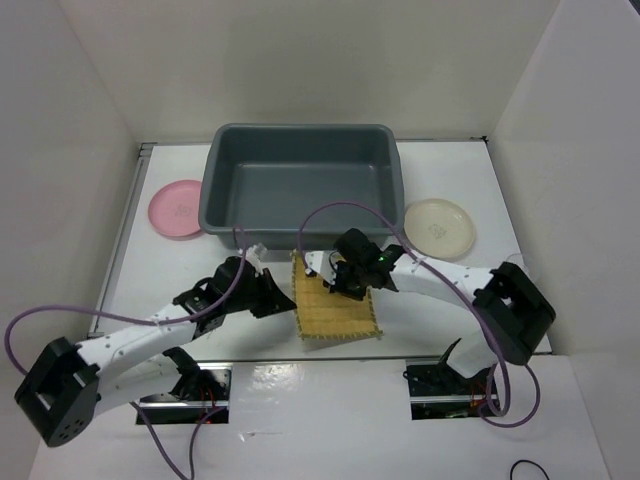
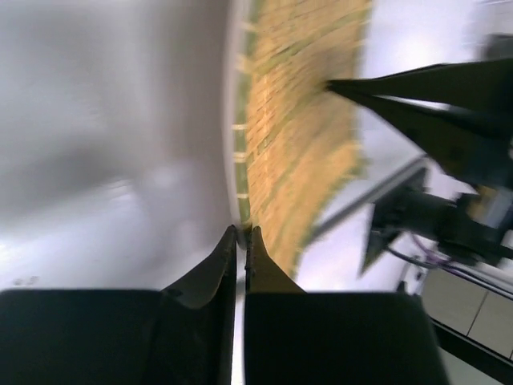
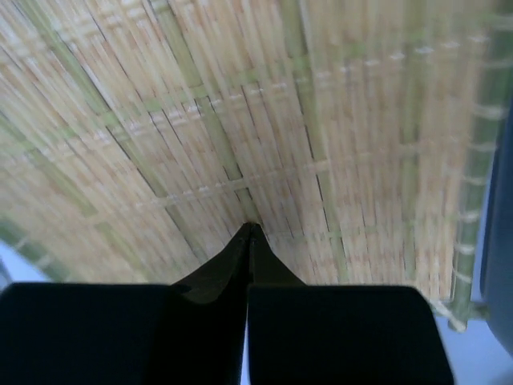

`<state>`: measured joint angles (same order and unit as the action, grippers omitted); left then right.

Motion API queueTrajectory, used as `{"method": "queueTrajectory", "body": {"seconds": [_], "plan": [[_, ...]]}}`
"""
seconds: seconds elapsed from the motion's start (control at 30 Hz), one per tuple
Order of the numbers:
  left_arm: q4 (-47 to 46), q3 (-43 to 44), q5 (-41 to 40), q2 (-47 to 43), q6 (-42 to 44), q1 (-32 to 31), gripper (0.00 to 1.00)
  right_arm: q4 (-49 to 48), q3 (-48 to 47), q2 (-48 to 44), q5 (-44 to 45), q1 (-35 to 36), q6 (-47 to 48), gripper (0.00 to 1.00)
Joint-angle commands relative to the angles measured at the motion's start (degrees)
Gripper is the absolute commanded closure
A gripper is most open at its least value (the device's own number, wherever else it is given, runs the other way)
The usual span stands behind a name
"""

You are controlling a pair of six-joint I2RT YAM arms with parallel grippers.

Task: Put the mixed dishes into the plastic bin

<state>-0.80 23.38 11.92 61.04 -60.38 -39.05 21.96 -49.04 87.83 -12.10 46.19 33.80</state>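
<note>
Right gripper (image 3: pixel 249 230), closed, points at woven yellow-tan bamboo mat (image 3: pixel 240 120), green-stitched.

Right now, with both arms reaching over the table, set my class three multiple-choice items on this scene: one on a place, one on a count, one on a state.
1. Where is the pink plate? A left of the plastic bin; B inside it; C under an arm.
2. How many plates lie in the bin? A none; B one; C two.
3. How does the right gripper stand? A wide open; B shut, tips at the bamboo mat; C holding a plate.
Answers: 1 A, the top view shows it beside the bin's left wall. 2 A, the bin's floor is bare. 3 B, its wrist view shows the fingers together right at the weave.
</note>
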Motion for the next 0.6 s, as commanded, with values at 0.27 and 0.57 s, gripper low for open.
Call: {"method": "queueTrajectory", "body": {"seconds": [0.27, 0.57], "plan": [[-1.0, -1.0, 1.0, -16.2, -1.6, -0.7, 1.00, 8.2, 1.5, -10.4, -1.2, -6.5, 0.0, 1.00], [-4.2, -3.3, 2.0, -12.4, -2.2, -0.7, 1.00, 9.9, 1.0, -4.4, 3.9, -6.5, 0.0, 1.00]]}}
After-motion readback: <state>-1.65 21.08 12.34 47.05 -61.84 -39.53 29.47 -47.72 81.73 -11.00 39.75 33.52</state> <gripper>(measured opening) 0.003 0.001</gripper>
